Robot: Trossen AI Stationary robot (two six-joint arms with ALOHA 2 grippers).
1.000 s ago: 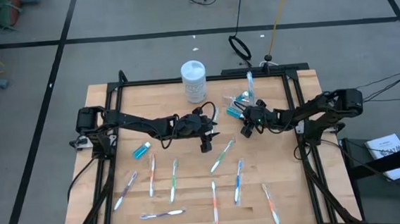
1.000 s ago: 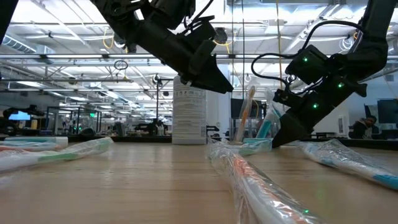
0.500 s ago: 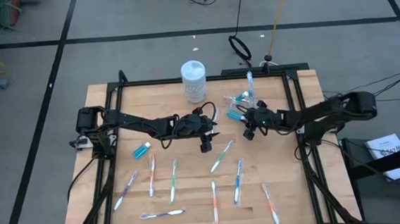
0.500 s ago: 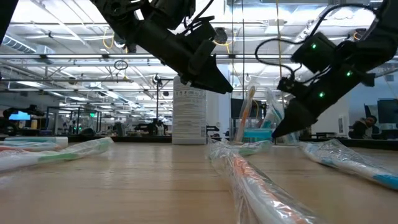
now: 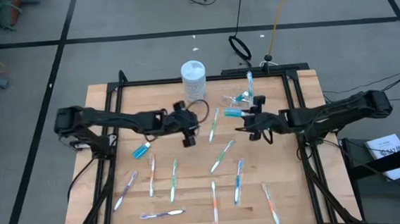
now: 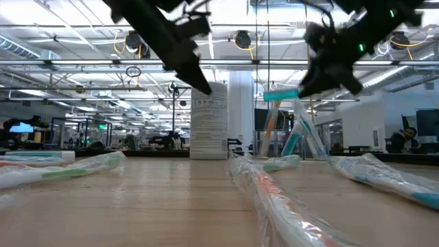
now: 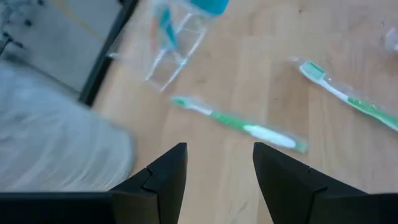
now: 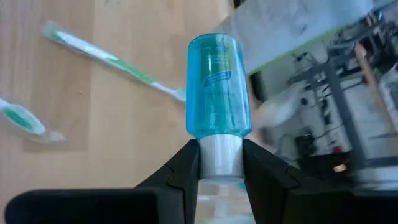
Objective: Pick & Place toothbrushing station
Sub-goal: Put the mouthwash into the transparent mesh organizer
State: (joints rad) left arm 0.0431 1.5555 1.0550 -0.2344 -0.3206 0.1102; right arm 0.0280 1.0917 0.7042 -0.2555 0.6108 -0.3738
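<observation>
We're over a wooden table [image 5: 283, 191] on a grey taped floor, with a big hall of ceiling lights behind it in the low view. Right gripper [image 5: 247, 125] is up off the wood, right of centre toward the far side, and it's clamped on a blue tube [image 8: 218, 87]: the wrist view shows both fingers [image 8: 180, 171] pinching the white cap end, the blue body sticking out ahead. In the low view we see that tube held level in the air. Just beyond it, near the far right corner, stands the clear cup [image 5: 242, 97] with a brush [image 5: 249, 84] in it.

Left gripper [image 5: 189, 132] hovers left of centre, near the white canister [image 5: 193, 81]. Its fingers [image 7: 163, 176] are spread, nothing between them, just bare wood and a green brush [image 7: 239, 124] lying ahead.

Another blue tube [image 5: 142, 150] lies on the left side of the table. More wrapped brushes lie scattered across the near half, a green one [image 5: 222, 155] in the middle, an orange one [image 5: 270, 206] near the right front.
</observation>
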